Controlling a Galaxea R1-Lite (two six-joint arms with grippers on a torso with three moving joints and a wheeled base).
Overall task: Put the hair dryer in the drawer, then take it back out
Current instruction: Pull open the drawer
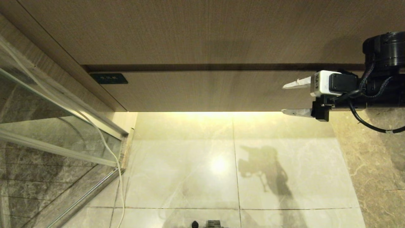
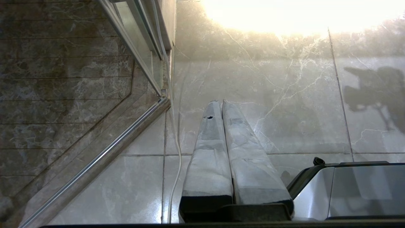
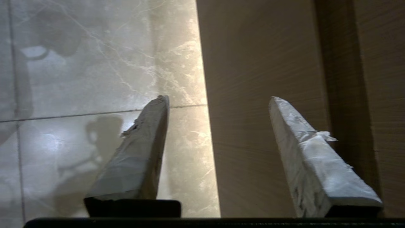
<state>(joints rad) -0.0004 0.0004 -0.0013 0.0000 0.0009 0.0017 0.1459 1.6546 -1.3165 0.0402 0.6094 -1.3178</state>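
From my seat the biggest thing ahead is the wood-grain cabinet, a tall upper panel point(image 1: 202, 31) with the closed drawer point(image 1: 205, 91) below it, its flat front meeting that panel at a dark seam. My right gripper point(image 1: 286, 98) sits level in front of the drawer's right end, pointing along the front, fingers spread wide with nothing between them; in the right wrist view one finger point(image 3: 311, 158) lies over the wood and the other over the floor, so the gap straddles the drawer's lower edge. I can't see the hair dryer in any view, so I can't say where it lies. Below the cabinet a warm light strip glows onto the glossy pale marble floor point(image 1: 190, 171), where the arm's shadow falls. On the left stands a glass shower screen point(image 1: 47, 120) in a metal frame with darker tile behind it, and a thin white cord point(image 1: 118, 177) runs along its base. My left gripper point(image 2: 220, 103) hangs over the floor near that frame, fingers pressed together, empty.
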